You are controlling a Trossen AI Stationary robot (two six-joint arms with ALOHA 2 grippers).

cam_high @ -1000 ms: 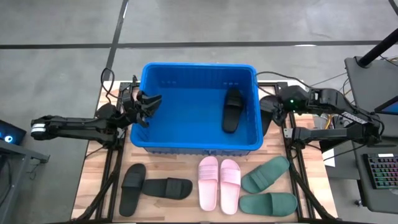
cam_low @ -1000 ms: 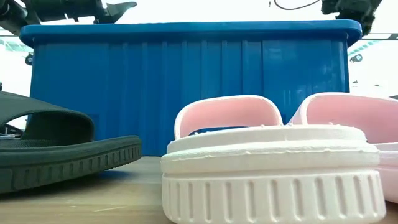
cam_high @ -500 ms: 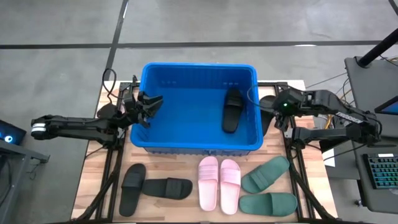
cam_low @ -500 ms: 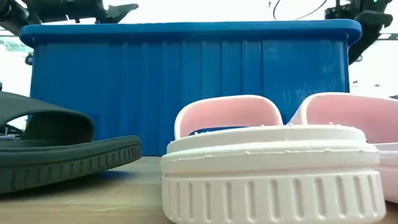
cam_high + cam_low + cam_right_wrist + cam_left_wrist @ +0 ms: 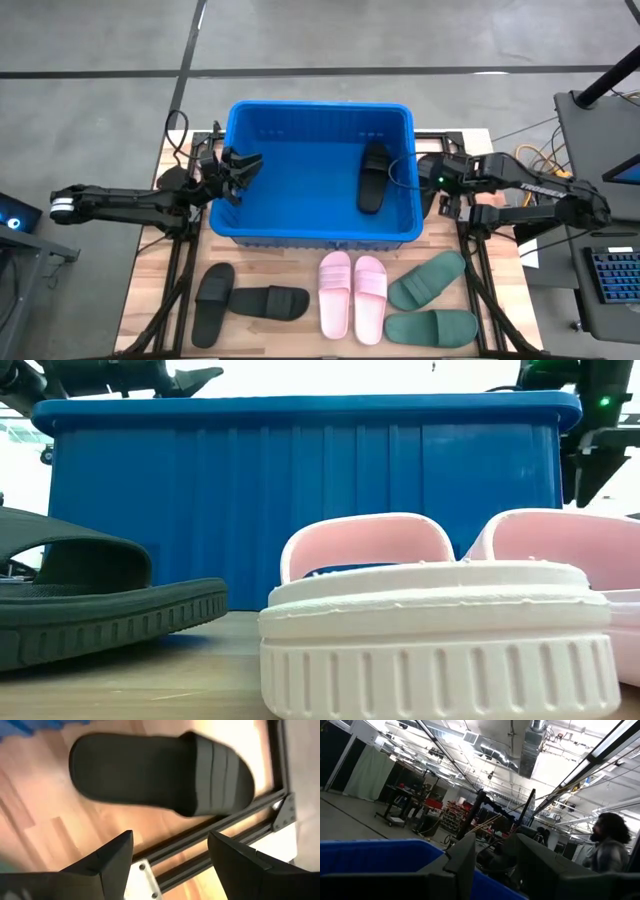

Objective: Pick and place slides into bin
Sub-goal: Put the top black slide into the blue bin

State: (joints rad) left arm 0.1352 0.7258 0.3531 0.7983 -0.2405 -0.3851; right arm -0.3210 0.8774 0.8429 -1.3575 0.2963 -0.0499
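The blue bin (image 5: 318, 228) stands at the table's middle, and one black slide (image 5: 374, 176) lies inside it by the right wall. My right gripper (image 5: 172, 855) hangs open just outside that wall, pointing down over another black slide (image 5: 160, 772) flat on the wood. In the low view my right gripper (image 5: 590, 460) shows beside the bin's right corner. My left gripper (image 5: 240, 168) hovers open over the bin's left rim, with nothing between its fingers. Two black slides (image 5: 245, 302), two pink slides (image 5: 352, 296) and two green slides (image 5: 430, 302) lie in a row along the near edge.
The pale ribbed sole end of a pink slide sits right in front of the low camera. Dark metal frame rails (image 5: 225, 827) run along the table's right edge beside the black slide. A person (image 5: 610, 845) shows in the room beyond the bin.
My right gripper has come down beside the bin's right wall and moved in toward the bin, rolling as it went and staying open. My left gripper has kept still.
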